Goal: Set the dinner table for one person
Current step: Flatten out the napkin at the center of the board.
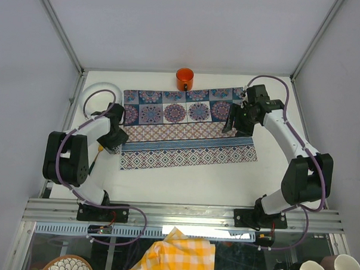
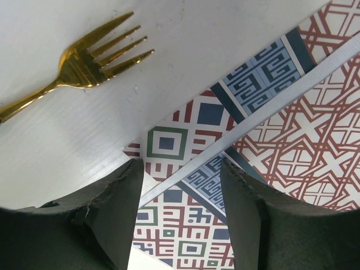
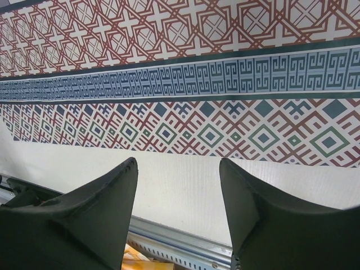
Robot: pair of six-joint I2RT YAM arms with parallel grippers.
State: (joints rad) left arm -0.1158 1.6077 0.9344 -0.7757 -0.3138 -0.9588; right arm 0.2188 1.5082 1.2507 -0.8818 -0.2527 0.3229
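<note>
White worktop has cloth and gold fork laid; my left claw and right claw stand apart, empty. Next, I think: grasp the cloth's edge.

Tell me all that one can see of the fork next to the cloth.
The fork is gold-coloured and shiny, like polished metal, with four tines. It lies flat on the white table, beside the corner of the cloth but apart from it. Its handle runs out of the left wrist view. Only the table touches it; the left gripper is open above the cloth's corner, not on the fork.
</note>
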